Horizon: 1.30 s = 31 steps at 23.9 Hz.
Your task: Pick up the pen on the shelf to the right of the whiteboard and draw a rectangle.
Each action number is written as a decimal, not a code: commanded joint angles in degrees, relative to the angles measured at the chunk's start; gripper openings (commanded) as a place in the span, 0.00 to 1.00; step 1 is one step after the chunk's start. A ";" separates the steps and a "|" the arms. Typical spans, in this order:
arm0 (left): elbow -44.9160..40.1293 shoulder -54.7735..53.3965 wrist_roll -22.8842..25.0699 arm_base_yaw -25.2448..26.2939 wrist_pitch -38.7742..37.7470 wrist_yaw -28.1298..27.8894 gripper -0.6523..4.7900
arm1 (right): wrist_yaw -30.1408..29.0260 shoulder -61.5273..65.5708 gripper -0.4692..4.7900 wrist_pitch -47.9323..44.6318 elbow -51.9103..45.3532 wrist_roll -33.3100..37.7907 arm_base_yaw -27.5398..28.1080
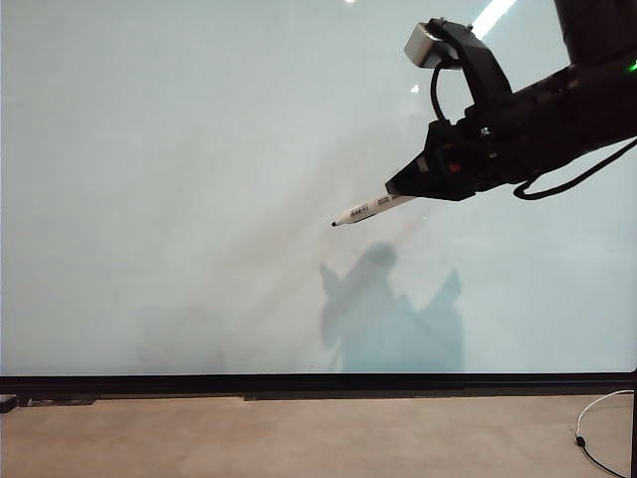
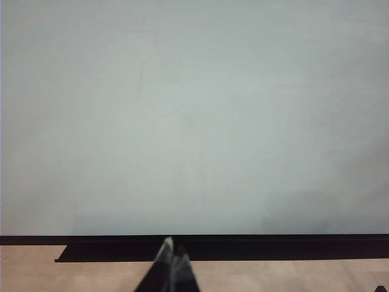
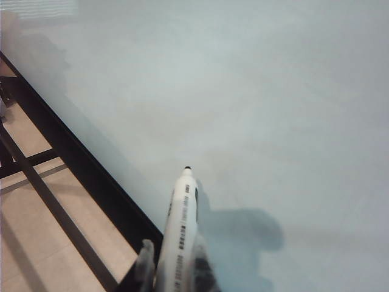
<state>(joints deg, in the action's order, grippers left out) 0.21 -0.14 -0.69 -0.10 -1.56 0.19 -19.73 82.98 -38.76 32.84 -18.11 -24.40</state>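
Pen (image 1: 373, 209) gripped in my right gripper (image 1: 410, 184), whose fingers are clamped around its barrel; its dark tip slants down and left, close over the whiteboard (image 1: 159, 179), contact unclear to me. On the left, in its wrist view, my left gripper (image 2: 173, 267) sits low by the board's black lower frame (image 2: 243, 239), fingertips pressed together, empty. I see clean board all around the tip, with the right arm coming in from the upper right.

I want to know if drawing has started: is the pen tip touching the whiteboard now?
Cannot tell. In the exterior view the right gripper holds the pen before the unmarked whiteboard, but no view plainly shows contact or a gap.
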 commanded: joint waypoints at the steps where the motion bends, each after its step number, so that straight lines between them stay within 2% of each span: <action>1: 0.17 -0.04 0.24 0.00 0.35 0.02 0.11 | -0.48 0.87 0.08 -1.99 0.90 0.31 0.04; 31: 0.17 -0.04 0.24 0.00 0.35 0.02 0.11 | -0.79 1.68 0.08 -6.80 1.73 3.10 3.80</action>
<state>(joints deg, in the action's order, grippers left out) 0.21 -0.19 -0.71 -0.10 -1.56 0.19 -20.60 84.84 -44.14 34.28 -15.46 -20.82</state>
